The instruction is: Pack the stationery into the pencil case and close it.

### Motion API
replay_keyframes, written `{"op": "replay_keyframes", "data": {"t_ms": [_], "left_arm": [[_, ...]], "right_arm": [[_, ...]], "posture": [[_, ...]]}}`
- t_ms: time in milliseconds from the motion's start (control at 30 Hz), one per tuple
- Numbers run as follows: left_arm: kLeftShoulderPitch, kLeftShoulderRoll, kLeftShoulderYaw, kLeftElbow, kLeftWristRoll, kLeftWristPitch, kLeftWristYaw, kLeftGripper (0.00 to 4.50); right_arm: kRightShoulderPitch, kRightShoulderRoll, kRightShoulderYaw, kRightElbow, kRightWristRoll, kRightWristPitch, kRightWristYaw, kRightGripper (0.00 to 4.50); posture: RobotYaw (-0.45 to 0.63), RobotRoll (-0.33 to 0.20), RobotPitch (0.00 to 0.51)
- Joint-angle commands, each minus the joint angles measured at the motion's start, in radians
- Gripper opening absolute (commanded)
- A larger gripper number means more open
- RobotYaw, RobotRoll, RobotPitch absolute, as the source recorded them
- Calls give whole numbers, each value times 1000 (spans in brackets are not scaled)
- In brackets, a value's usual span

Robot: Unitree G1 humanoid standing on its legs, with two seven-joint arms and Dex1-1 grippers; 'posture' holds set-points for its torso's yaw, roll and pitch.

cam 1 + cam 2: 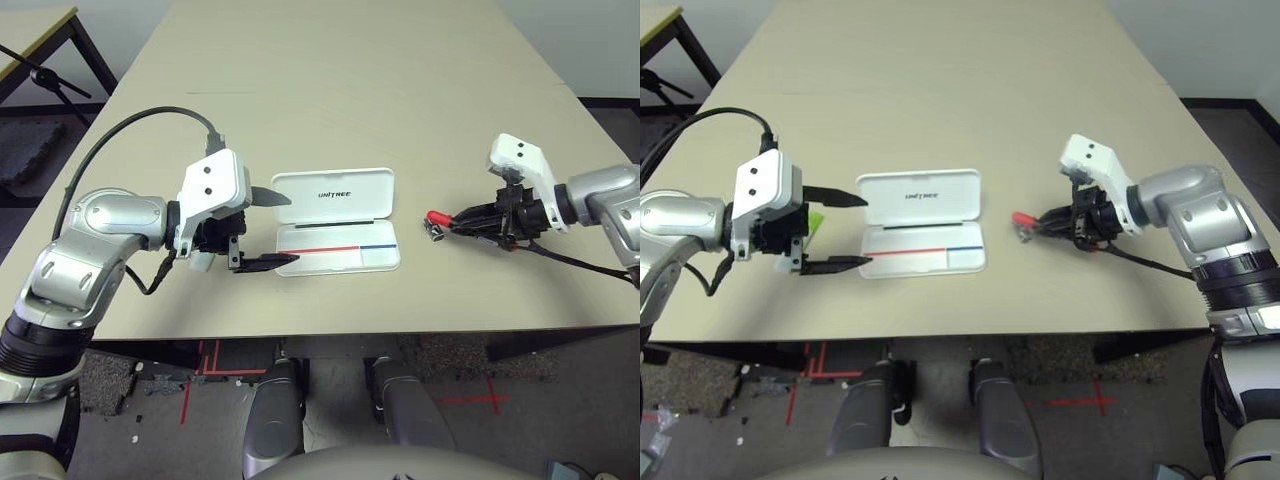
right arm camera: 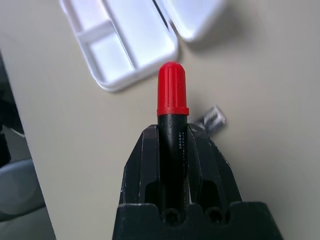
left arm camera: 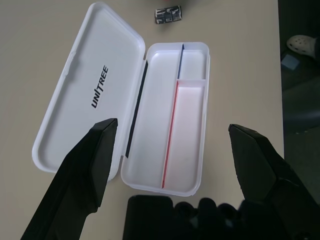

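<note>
The white pencil case (image 1: 336,245) lies open in the middle of the table, its "UNITREE" lid (image 1: 333,193) folded back flat and its tray (image 3: 192,95) holding nothing. My left gripper (image 1: 266,229) stands open just left of the case, fingers pointing at it. My right gripper (image 1: 463,219) is to the right of the case, shut on the black body of the red marker (image 2: 173,90), whose red cap points toward the case. A tiny silver-black metal piece (image 1: 435,233) lies on the table beside the marker tip. A lime-green cap (image 1: 816,220) peeks out behind my left gripper.
The beige table (image 1: 330,90) stretches far behind the case. Its front edge runs close below the case and both grippers. A black cable (image 1: 120,135) loops over my left forearm. A second table and a tripod leg (image 1: 45,75) stand off to the far left.
</note>
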Motion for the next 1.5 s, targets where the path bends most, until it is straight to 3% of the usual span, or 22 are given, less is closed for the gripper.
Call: {"op": "replay_keyframes", "data": {"t_ms": [33, 467, 1267, 1500], "left_arm": [[14, 12, -3, 4, 14, -7, 4, 4500], [39, 6, 1, -39, 6, 23, 41, 4500], [81, -1, -4, -77, 8, 32, 100, 4500], [97, -2, 13, -86, -16, 53, 107, 4500]], "right_arm": [[-32, 36, 42, -22, -13, -16, 27, 507], [-133, 268, 148, -10, -67, -49, -20, 507], [-167, 480, 213, 131, -192, -227, -115, 507], [-166, 509, 180, 149, -187, -213, -141, 3002]], "posture": [[37, 0, 148], [76, 0, 150], [114, 0, 133], [116, 0, 134]]}}
